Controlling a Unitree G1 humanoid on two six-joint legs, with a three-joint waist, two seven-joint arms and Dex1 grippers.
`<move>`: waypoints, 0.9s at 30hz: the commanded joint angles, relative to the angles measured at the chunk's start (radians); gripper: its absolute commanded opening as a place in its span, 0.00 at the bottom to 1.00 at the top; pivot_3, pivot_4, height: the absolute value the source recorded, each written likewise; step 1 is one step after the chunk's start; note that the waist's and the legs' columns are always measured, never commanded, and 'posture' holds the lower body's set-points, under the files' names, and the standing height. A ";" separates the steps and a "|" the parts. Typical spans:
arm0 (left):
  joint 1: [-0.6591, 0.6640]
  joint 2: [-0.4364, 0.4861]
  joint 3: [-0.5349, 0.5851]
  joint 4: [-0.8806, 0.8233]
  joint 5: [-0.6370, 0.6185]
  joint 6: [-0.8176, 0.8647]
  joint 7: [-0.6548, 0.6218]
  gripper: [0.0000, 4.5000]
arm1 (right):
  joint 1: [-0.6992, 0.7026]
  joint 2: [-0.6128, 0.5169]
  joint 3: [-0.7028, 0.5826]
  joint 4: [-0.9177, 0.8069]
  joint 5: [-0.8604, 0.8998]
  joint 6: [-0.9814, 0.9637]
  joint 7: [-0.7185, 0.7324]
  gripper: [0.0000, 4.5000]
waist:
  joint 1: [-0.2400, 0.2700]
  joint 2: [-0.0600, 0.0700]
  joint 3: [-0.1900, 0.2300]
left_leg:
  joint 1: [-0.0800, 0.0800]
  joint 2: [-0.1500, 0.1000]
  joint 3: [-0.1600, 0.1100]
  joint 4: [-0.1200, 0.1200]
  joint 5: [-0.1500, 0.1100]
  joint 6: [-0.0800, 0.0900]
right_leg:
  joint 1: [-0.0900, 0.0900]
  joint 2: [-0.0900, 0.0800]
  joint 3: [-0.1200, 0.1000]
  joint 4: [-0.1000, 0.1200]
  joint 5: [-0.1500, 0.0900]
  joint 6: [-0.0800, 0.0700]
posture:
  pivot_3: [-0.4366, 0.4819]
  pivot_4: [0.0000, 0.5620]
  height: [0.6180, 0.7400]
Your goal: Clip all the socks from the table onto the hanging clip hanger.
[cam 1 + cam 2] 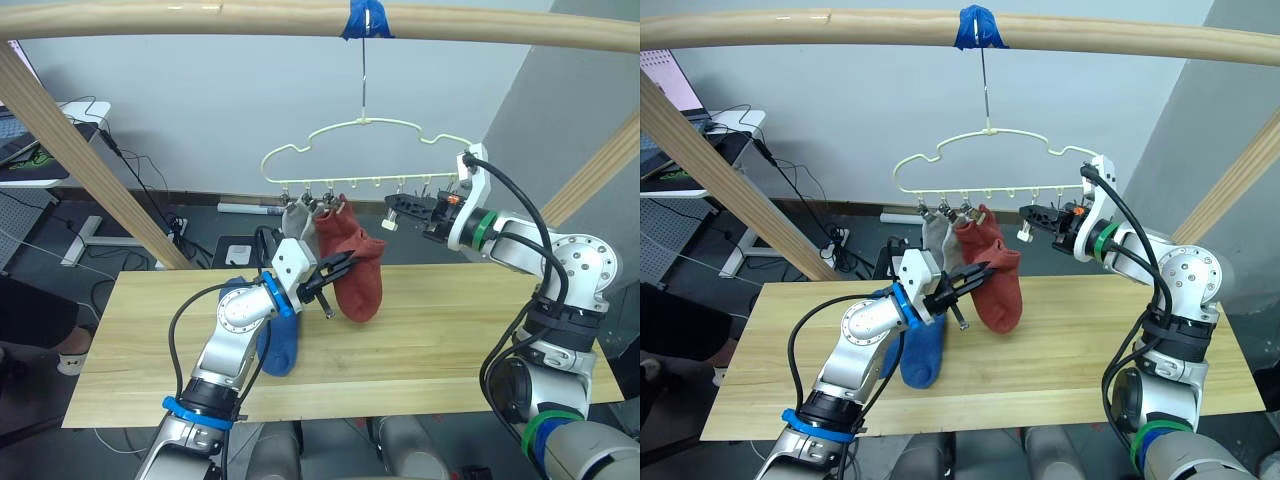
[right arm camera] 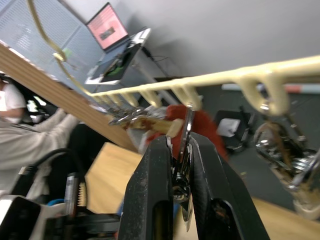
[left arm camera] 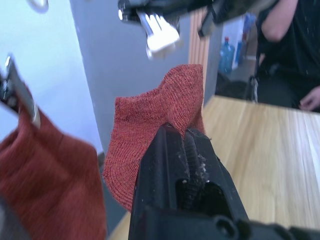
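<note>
Left gripper jaws gripping rust sock under clip hanger; right gripper jaws pinching clip.

The rust red sock is coarse, matt knit cloth. The table is pale, smooth planked wood with a slight sheen. The clip hanger is smooth cream-coated wire with shiny metal clips.

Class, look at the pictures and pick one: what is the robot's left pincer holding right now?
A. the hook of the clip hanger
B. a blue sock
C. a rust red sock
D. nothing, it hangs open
C: the left pincer is shut on the rust red sock, lifted above the table just below the clip hanger.
</note>
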State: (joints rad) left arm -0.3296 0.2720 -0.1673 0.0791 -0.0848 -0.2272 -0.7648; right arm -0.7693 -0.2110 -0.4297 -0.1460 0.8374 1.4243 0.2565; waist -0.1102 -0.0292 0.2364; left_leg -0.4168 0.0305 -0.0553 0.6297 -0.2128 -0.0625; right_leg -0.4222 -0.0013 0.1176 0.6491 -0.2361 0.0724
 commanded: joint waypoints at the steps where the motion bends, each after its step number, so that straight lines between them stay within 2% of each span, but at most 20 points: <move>1: -0.016 -0.002 -0.004 -0.035 0.002 -0.038 0.019 0.01 | -0.036 0.025 -0.061 -0.025 0.056 0.055 -0.045 0.03 | -0.002 0.000 0.000 | 0.000 0.000 0.000 0.000 0.000 0.000 | 0.000 0.000 0.000 0.000 0.000 0.000 | 0.38 0.40 1.00; 20: -0.068 -0.010 -0.019 0.010 0.008 -0.063 0.018 0.01 | -0.054 0.105 -0.127 -0.048 0.113 0.122 -0.151 0.03 | -0.004 0.000 0.000 | 0.000 0.000 0.000 0.000 0.000 0.000 | 0.000 0.000 0.000 0.000 -0.001 0.002 | 0.37 0.39 1.00; 27: -0.046 0.005 -0.029 0.020 0.004 -0.083 0.003 0.01 | -0.078 0.107 -0.152 -0.033 0.123 0.133 -0.180 0.03 | -0.005 0.000 0.000 | 0.000 0.000 0.000 -0.001 0.000 0.000 | -0.001 0.000 0.000 -0.001 -0.001 0.002 | 0.36 0.39 1.00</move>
State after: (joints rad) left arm -0.3846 0.2736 -0.1897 0.1174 -0.0742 -0.2822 -0.7565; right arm -0.8139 -0.1068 -0.5617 -0.1569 0.9251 1.5513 0.0825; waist -0.1147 -0.0292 0.2363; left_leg -0.4173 0.0306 -0.0549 0.6291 -0.2128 -0.0624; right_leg -0.4230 -0.0011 0.1178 0.6483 -0.2374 0.0745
